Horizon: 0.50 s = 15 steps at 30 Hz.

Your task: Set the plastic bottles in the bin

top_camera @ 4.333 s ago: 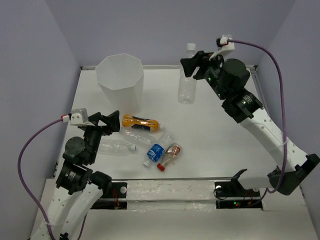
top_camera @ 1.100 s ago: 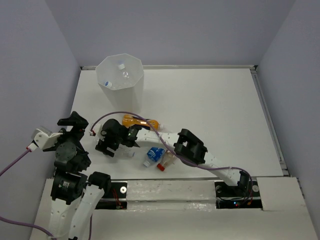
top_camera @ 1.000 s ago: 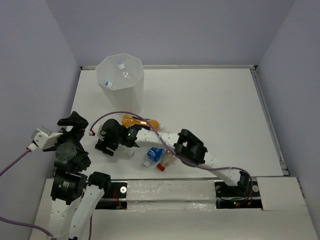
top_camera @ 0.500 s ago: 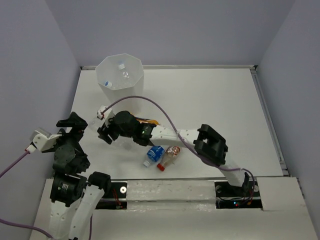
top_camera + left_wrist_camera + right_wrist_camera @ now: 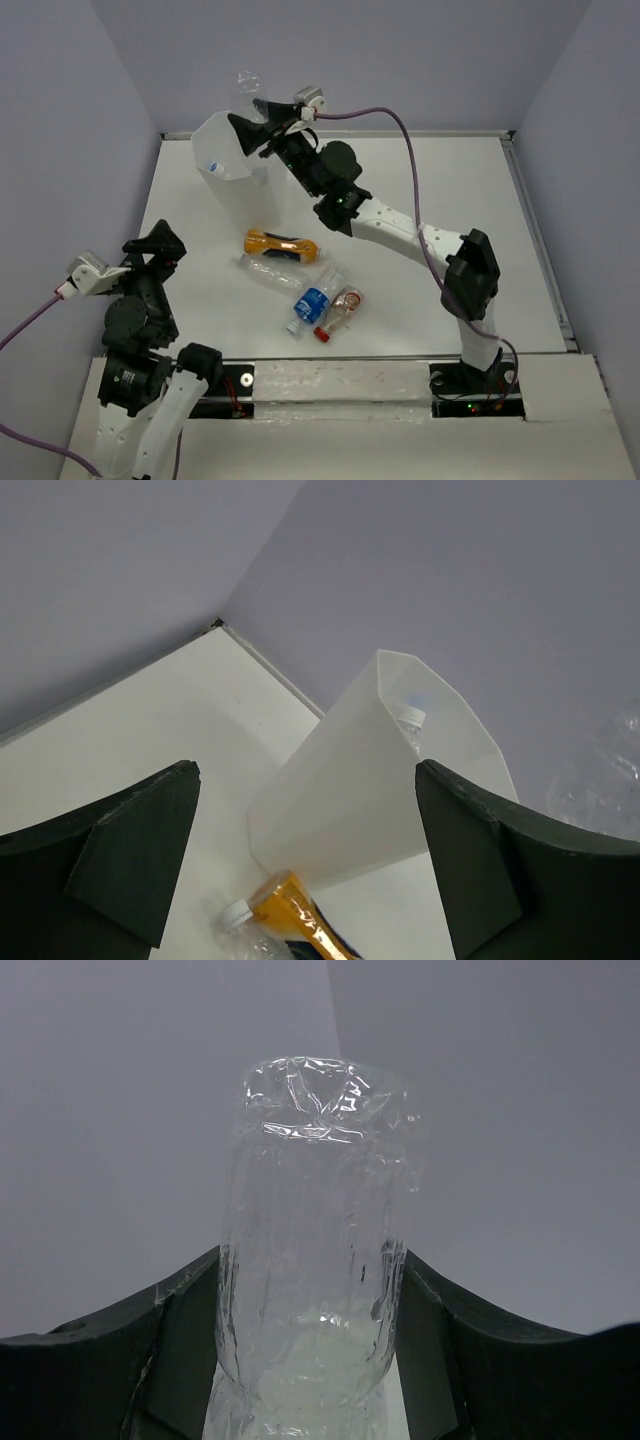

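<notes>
**Item 1: R arm.** right gripper (image 5: 250,118) raised at far-left of table (image 5: 430,220), at bin level. Fingers (image 5: 170,1345) clamped either side of clear crinkled bottle (image 5: 315,1250). Bottle's crimped base points away from wrist cam and its walls are dented. In top view the bottle (image 5: 244,88) sticks up past the fingertips and overlaps bin's far-right rim, off the table.

**Item 2: L arm.** left gripper (image 5: 158,242) near left edge of table, well apart from all bottles. Fingers (image 5: 130,855) spread wide, nothing betw. them. Wrist cam looks towards bin.

**Item 3: Bin.** bin (image 5: 208,150), white, faceted, wider at rim, upright at far-left corner of table. R gripper hides part of rim from above. Left wrist view: bin (image 5: 370,780) seen from side, with top of a white-capped bottle (image 5: 410,716) showing inside rim.

**Item 4: Bottles on table, centre-near, loose cluster.**
- orange bottle (image 5: 285,244): on its side, dark label, nearest bin but apart from it.
- clear bottle (image 5: 272,271): on its side, just beside orange one on near side; can't tell if touching.
- blue-label bottle (image 5: 313,302): on its side, cap towards near edge.
- red-capped bottle (image 5: 345,304): just R of blue-label one, cap towards near edge.
</notes>
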Available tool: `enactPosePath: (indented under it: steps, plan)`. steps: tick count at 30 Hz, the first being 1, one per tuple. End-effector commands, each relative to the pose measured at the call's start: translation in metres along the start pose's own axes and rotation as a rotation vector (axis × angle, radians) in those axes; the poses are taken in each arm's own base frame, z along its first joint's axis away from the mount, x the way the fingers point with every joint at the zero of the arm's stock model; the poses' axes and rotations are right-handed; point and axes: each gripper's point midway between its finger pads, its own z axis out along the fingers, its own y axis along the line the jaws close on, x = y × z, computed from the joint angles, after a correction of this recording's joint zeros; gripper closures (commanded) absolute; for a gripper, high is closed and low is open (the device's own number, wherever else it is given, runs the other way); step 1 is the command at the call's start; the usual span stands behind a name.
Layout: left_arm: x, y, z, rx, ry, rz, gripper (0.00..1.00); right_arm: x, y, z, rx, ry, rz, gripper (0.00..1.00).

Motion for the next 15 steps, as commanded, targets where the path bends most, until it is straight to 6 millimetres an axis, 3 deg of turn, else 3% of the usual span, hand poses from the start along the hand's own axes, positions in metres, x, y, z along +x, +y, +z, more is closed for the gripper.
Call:
enactPosePath:
  steps: [1,2,3,4,5,7,10,11,12,13,14,15]
  plan:
    - [0.003,-0.024,-0.001,0.122,0.016,-0.014,0.01,-0.029,-0.035,0.029,0.057,-0.218,-0.005,0.62]
    - [0.004,-0.026,-0.001,0.133,0.020,-0.014,0.01,-0.051,-0.039,0.039,0.060,-0.278,-0.008,0.62]
    - [0.006,-0.027,-0.001,0.142,0.027,-0.012,0.01,-0.048,-0.044,0.045,0.057,-0.287,-0.014,0.62]
    - [0.007,-0.031,-0.002,0.157,0.031,-0.015,0.01,-0.023,-0.051,0.050,0.057,-0.262,-0.017,0.62]
    - [0.008,-0.032,-0.002,0.160,0.034,-0.015,0.01,-0.037,-0.056,0.056,0.057,-0.306,-0.022,0.62]
    - [0.009,-0.033,-0.001,0.166,0.037,-0.010,0.01,-0.031,-0.061,0.063,0.051,-0.317,-0.033,0.62]
    - [0.011,-0.035,-0.002,0.176,0.046,-0.005,0.01,0.003,-0.065,0.074,0.050,-0.256,-0.063,0.58]
    - [0.013,-0.035,-0.001,0.177,0.050,-0.003,0.01,0.013,-0.064,0.074,0.039,-0.236,-0.067,0.39]
    - [0.012,-0.036,-0.001,0.178,0.048,-0.001,0.01,0.015,-0.063,0.074,0.030,-0.227,-0.077,0.28]
    - [0.013,-0.037,-0.001,0.182,0.051,0.000,0.01,0.021,-0.059,0.074,0.004,-0.205,-0.084,0.19]
    - [0.014,-0.037,-0.001,0.184,0.053,0.004,0.01,0.014,-0.055,0.074,-0.012,-0.190,-0.098,0.07]
    - [0.015,-0.039,-0.001,0.192,0.058,0.004,0.01,0.009,-0.052,0.073,-0.020,-0.183,-0.104,0.05]
